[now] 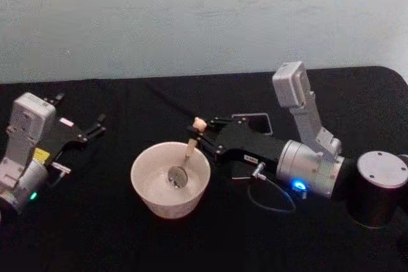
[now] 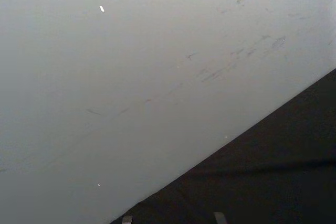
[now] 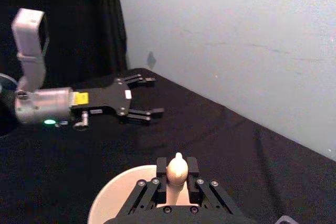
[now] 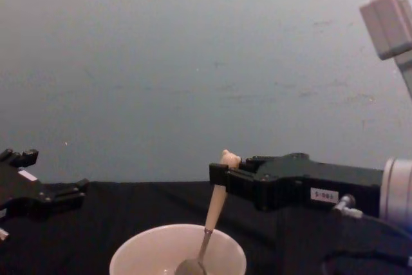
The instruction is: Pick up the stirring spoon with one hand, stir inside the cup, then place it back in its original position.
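The white cup stands at the table's middle, also low in the chest view. The stirring spoon leans inside it, its metal bowl down in the cup and its cream knob on top. My right gripper reaches in from the right and is shut on the spoon's handle near the knob; the right wrist view shows the knob clamped between the fingers. My left gripper rests open at the far left, apart from the cup, and appears across the table in the right wrist view.
A dark grey square holder lies on the black table behind my right gripper. A thin cable loop hangs under the right wrist. A dark cylinder of the arm sits at the right edge. A pale wall backs the table.
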Available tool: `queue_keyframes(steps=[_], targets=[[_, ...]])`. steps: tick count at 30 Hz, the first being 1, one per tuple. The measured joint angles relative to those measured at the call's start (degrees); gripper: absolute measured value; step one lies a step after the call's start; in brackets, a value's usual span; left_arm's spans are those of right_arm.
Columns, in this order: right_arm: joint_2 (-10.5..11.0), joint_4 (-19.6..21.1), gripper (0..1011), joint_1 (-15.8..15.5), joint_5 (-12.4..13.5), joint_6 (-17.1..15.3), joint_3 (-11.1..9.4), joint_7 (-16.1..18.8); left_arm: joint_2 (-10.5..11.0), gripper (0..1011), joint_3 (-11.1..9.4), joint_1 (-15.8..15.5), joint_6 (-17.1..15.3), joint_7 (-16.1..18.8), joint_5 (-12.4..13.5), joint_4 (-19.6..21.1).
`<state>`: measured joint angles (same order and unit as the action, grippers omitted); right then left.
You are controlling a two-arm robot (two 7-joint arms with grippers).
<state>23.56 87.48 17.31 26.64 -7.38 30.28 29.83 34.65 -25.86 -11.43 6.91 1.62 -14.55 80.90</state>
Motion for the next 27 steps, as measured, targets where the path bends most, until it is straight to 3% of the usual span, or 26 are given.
queue_keyframes(steps=[13, 27], targets=[[1.87, 3.32, 214, -1.71, 2.00, -0.78, 1.15, 0.47, 0.00, 1001, 0.00, 0.00, 0.00, 0.00, 0.00, 0.00], [-1.31, 0.63, 214, 1.04, 0.90, -1.06, 3.14, -1.78, 0.00, 1001, 0.00, 0.00, 0.00, 0.00, 0.00, 0.00]])
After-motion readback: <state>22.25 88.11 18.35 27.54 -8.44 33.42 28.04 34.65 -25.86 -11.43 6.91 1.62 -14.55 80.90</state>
